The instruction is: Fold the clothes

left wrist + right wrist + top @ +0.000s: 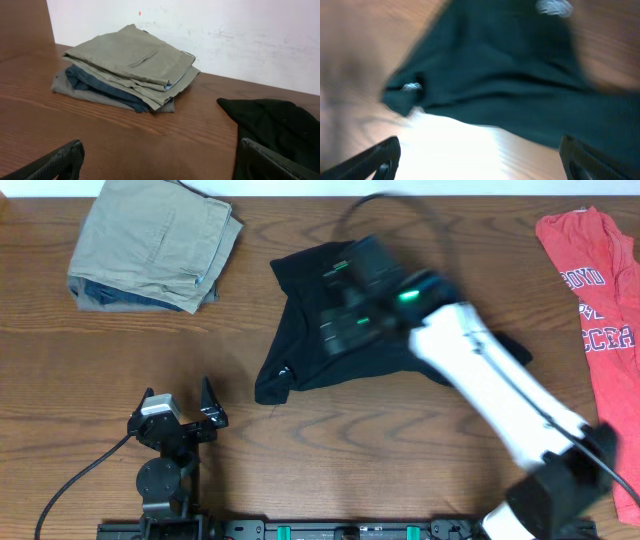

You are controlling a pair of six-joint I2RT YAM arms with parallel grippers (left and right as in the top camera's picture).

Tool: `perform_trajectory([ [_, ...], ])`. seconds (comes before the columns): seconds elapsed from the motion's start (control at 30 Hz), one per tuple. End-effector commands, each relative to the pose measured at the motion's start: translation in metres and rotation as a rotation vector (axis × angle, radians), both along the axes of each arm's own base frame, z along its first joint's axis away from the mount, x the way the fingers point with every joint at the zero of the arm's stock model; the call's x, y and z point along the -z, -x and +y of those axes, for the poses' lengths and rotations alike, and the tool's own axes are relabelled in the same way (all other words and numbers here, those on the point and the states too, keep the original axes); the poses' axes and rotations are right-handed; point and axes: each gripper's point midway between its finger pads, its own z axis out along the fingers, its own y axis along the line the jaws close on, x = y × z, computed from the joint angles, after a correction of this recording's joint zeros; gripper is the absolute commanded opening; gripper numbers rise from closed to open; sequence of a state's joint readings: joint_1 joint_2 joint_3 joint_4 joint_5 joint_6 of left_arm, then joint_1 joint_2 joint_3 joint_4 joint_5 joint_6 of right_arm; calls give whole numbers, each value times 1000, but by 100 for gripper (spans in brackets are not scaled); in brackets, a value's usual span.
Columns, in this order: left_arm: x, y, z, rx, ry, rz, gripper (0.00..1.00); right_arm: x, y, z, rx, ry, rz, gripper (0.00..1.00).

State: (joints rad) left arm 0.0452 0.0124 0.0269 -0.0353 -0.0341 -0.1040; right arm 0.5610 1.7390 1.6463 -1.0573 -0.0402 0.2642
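Observation:
The clothes, a black collared shirt point(310, 330), lie crumpled on the middle of the wooden table. My right gripper point(340, 295) hovers blurred above the shirt. In the right wrist view that gripper point(480, 160) is open with only bare table between its fingers. The shirt point(495, 75) lies just beyond them, showing a white label point(554, 7) and a small white logo point(411, 86). My left gripper point(180, 408) rests open near the front left, apart from the shirt. In the left wrist view the left gripper point(160, 165) holds nothing, and the shirt's edge point(275, 120) sits at right.
Folded khaki trousers point(155, 242) lie on a bluish garment at the back left, also seen in the left wrist view point(130, 65). A red T-shirt with white lettering point(600, 310) lies along the right edge. A white wall point(225, 30) stands behind the table.

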Motion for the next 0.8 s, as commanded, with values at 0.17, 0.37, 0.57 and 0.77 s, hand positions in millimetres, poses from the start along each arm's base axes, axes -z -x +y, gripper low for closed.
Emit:
perform_trajectory([
  [0.17,18,1,5,-28,-7,54,98,1,12,-134,305,167,164,99],
  [0.37,18,1,5,-28,-7,54,98,20,21,-211,609,302,220,99],
  [0.57,18,1,5,-28,-7,54,98,43,27,-253,922,134,325,99],
  [0.77,18,1,5,-28,-7,54,98,54,44,-262,969,88,418,99],
])
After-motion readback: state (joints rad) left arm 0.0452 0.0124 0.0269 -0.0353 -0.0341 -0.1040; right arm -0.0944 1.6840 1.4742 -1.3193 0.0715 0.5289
